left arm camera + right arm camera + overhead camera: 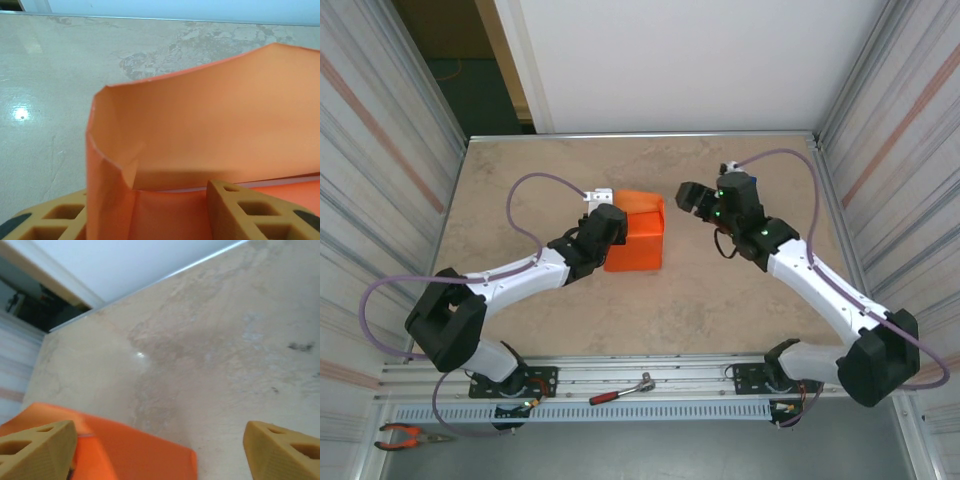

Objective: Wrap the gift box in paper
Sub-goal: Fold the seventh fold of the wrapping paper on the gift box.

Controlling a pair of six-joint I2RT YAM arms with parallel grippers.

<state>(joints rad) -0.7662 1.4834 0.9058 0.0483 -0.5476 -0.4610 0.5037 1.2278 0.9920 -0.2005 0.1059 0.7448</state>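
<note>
Jaws of right gripper (160,425) stood wide apart, empty, over beige stone-look table (720,300), just right of bright orange paper parcel (638,235) sitting mid-table. Jaws of left gripper (145,192) stood half apart astride parcel's upturned left flap; clamped or not, couldn't tell.

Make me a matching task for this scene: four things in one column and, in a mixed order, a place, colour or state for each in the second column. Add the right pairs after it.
Column 1
1. paper
2. right gripper
3. ratchet
4. pliers

Column 2
A. at the near left corner, orange handles
B. jaws open, just right of the paper
C. bright orange, one flap standing up
D. lying on the metal rail, red handle

Pairs: 1-C, 2-B, 3-D, 4-A
</note>
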